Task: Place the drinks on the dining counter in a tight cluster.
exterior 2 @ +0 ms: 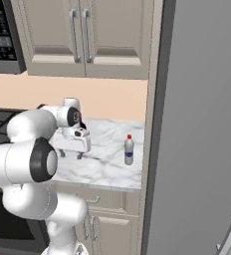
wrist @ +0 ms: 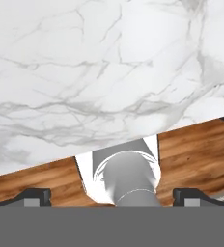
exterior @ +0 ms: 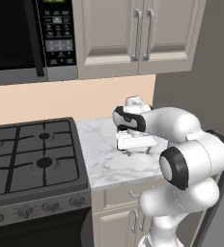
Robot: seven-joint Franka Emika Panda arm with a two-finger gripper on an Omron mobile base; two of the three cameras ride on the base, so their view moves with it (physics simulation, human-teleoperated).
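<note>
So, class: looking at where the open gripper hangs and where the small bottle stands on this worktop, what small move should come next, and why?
Probably swing the gripper sideways toward the small pale bottle. The jaws stand open and empty above bare marble worktop, while the bottle stands upright and apart, nearer the tall grey panel, so nothing is lined up for a grasp yet.

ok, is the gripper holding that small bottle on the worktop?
No. In the right base view the small pale bottle stands upright on the marble worktop, apart from the open gripper.

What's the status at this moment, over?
Gripper open, empty, hovering over the short marble worktop beside the stove. Small pale bottle upright near the worktop's right end, untouched. Nothing between them.
</note>
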